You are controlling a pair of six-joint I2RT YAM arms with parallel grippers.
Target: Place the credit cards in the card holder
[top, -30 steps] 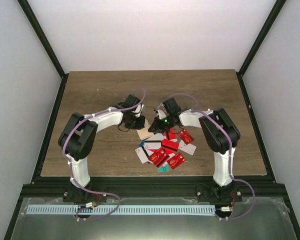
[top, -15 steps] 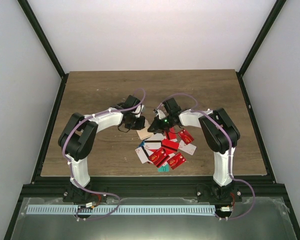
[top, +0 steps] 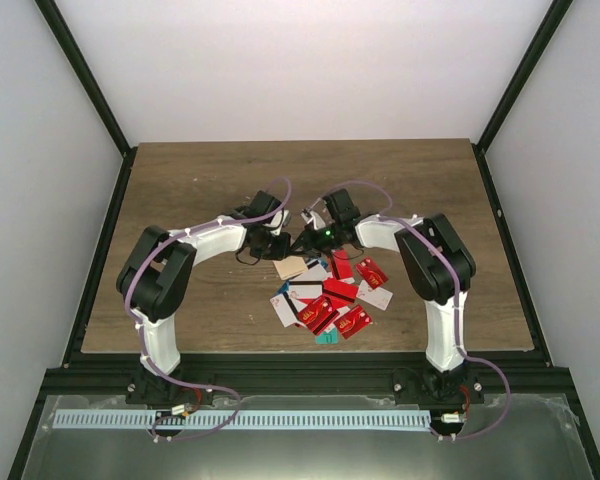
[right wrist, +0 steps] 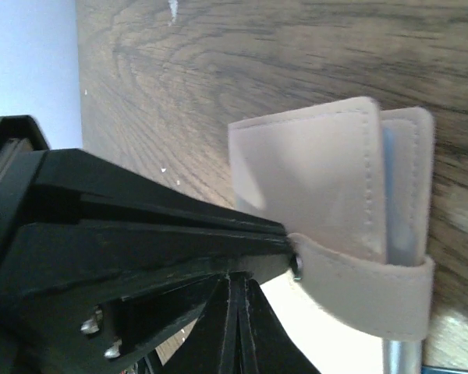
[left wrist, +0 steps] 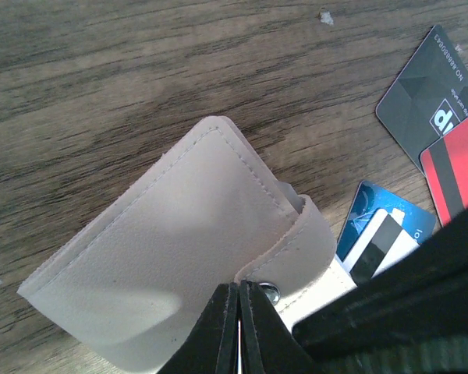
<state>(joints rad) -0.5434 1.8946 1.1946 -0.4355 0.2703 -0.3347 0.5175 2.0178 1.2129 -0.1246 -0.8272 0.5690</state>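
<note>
The beige card holder (left wrist: 164,257) lies on the wood, its snap tab (left wrist: 316,234) wrapped round the edge. It also shows in the top view (top: 292,266) and the right wrist view (right wrist: 320,179). My left gripper (left wrist: 239,292) is shut on the holder's edge beside the metal snap (left wrist: 271,293). My right gripper (right wrist: 238,284) is shut, its tips against the left gripper's fingers (right wrist: 164,234) right next to the tab (right wrist: 366,292); nothing shows between its jaws. Both grippers, left (top: 280,246) and right (top: 302,243), meet just above the holder. The credit cards (top: 330,300) lie heaped in front of it, mostly red.
A dark card (left wrist: 429,101), a red card (left wrist: 456,167) and a blue card (left wrist: 378,230) lie just right of the holder. A black frame (top: 100,250) borders the table.
My right gripper has moved left and a little away, up against the left gripper. The card holder now shows more fully just below both grippers.
</note>
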